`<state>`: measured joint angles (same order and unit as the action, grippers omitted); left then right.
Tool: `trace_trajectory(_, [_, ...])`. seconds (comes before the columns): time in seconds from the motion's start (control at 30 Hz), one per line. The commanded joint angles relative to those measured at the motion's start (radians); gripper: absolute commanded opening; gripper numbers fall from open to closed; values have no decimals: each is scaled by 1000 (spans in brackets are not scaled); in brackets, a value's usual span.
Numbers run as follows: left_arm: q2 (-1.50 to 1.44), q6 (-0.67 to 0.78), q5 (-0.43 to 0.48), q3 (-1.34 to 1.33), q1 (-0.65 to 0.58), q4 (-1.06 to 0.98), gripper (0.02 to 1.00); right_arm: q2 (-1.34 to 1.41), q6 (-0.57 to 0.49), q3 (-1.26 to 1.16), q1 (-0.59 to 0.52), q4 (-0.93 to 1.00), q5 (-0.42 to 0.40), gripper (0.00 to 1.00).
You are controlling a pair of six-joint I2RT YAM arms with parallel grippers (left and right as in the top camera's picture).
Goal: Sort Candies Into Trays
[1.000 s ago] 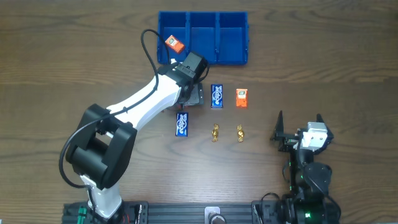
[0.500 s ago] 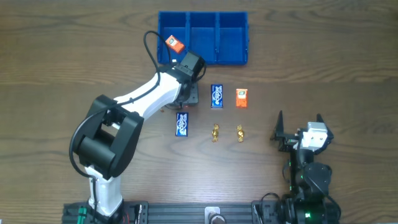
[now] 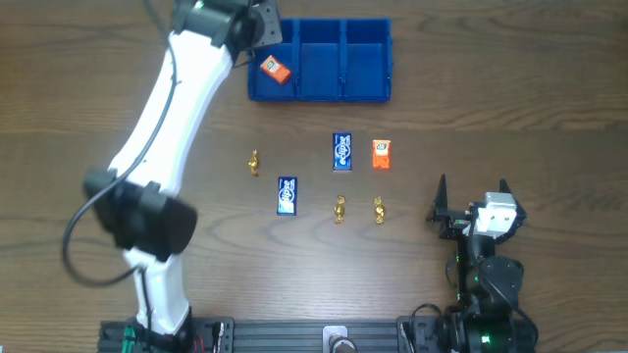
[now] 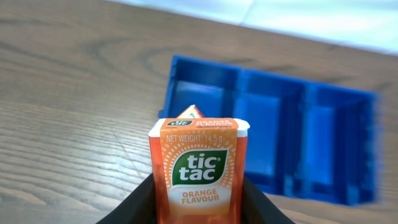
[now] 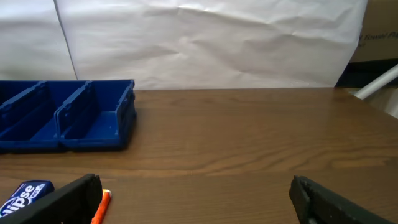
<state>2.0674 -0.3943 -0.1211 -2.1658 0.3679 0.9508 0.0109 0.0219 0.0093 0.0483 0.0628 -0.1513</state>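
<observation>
From above, the blue tray (image 3: 365, 93) sits at twelve o'clock on the desk (image 3: 549, 118), its three compartments side by side. The left pincer (image 3: 261, 27) hangs at eleven o'clock, near the tray's nine o'clock end. A tilted orange box (image 3: 275, 70) lies in that end compartment. Mid-desk lies an upper blue pack (image 3: 341, 152) with a loose orange box (image 3: 381, 155) just at its three o'clock. A lower blue pack (image 3: 287, 195) lies toward its seven o'clock. A lone gold candy (image 3: 255, 163) lies at ten o'clock of the lower pack. A middle gold candy (image 3: 340, 209) and an outer gold candy (image 3: 378, 208) lie at its three o'clock. The right pincer (image 3: 471, 201) rests at four o'clock, spread wide and holding nothing.

The left wrist camera has the left pincer clamping a held orange box (image 4: 199, 168) upright between its dark fingers (image 4: 134, 208). Beyond it stands the tray, with a corner of the tilted orange box peeking over the held one.

The right wrist camera has the right pincer's fingers far apart with bare desk between them. The tray, the upper blue pack and an edge of the loose orange box lie farther off.
</observation>
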Motion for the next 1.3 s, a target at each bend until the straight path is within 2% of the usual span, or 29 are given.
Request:
trace_trajectory(0.03, [209,48,16,-124,-21,14,264,-6,7,-1,-5,4,-1,998])
trace_trajectory(0.33, [280,81,44,-127,-28,0,279,-6,7,-1,-5,4,-1,998])
trace_trajectory(0.37, [285,82,43,-127,-29,-10,327,-6,7,-1,-5,4,-1,998])
trace_trajectory(0.4, [291,81,44,-127,-32,-21,446,-6,7,-1,-6,4,-1,996])
trace_trajectory(0.43, [294,80,44,-127,-34,-28,621,-6,7,-1,-5,4,-1,998])
trace_trajectory(0.5, [293,80,45,-127,-35,-39,805,-6,7,-1,-5,4,-1,998])
trace_trajectory(0.57, [253,64,47,-127,-6,-14,873,-6,7,-1,-5,4,-1,998])
trace_trajectory(0.63, [170,36,37,-127,90,29,904,-6,7,-1,-5,4,-1,998])
trace_trajectory(0.67, [134,4,4,-127,165,44,919,-6,7,-1,-5,4,-1,998])
trace_trajectory(0.77, [121,-101,-75,-124,347,74,908,-6,7,-1,-5,4,-1,998])
trace_trajectory(0.83, [150,-203,-81,-86,422,73,893,-6,7,-1,-5,4,-1,998])
trace_trajectory(0.97, [220,-355,-15,26,486,46,858,-6,7,-1,-5,4,-1,998])
trace_trajectory(1.1, [340,-362,24,43,536,-11,855,-6,7,-1,-5,4,-1,998])
trace_trajectory(1.3, [426,-362,45,43,541,-26,827,-6,7,-1,-6,4,-1,998])
